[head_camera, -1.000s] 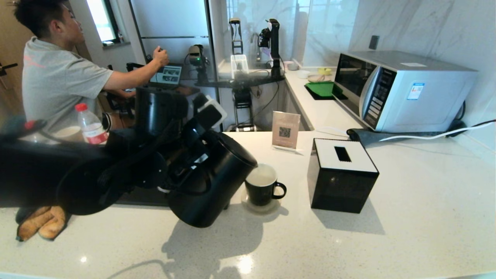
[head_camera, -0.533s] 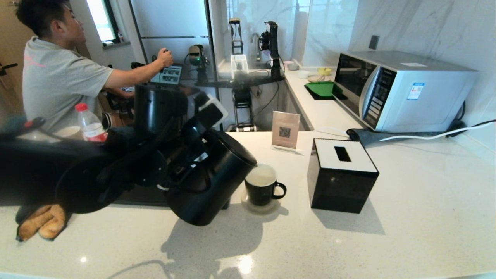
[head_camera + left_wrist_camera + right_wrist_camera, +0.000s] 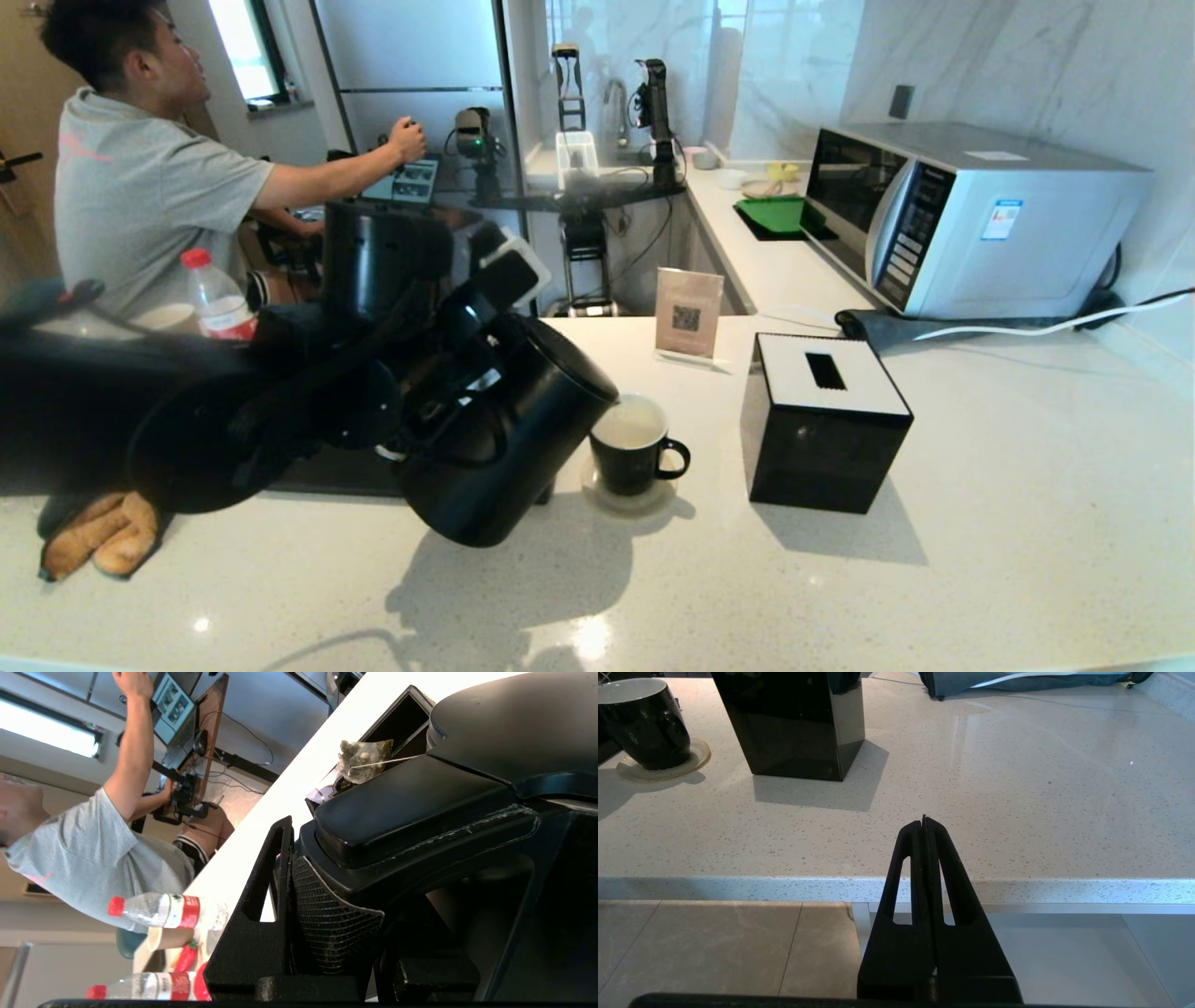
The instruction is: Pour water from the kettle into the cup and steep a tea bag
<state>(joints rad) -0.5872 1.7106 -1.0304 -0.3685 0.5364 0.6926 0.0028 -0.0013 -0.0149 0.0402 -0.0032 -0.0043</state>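
Note:
The matte-black kettle hangs tilted above the counter, its spout just over the rim of the cup. My left gripper is shut on the kettle's loop handle, and one ribbed pad presses against it. The glossy black cup stands on a saucer and holds pale water. In the left wrist view the tea bag lies beyond the kettle, by a dark tray. Shut and empty, my right gripper hovers off the counter's front edge.
A black tissue box stands right of the cup, with a QR sign behind it. A microwave sits at the back right. Left of the kettle are a red-capped bottle and an orange cloth. A person sits beyond.
The kettle stays tilted over the cup and has barely shifted. The person's hand in the background has moved a little to the right.

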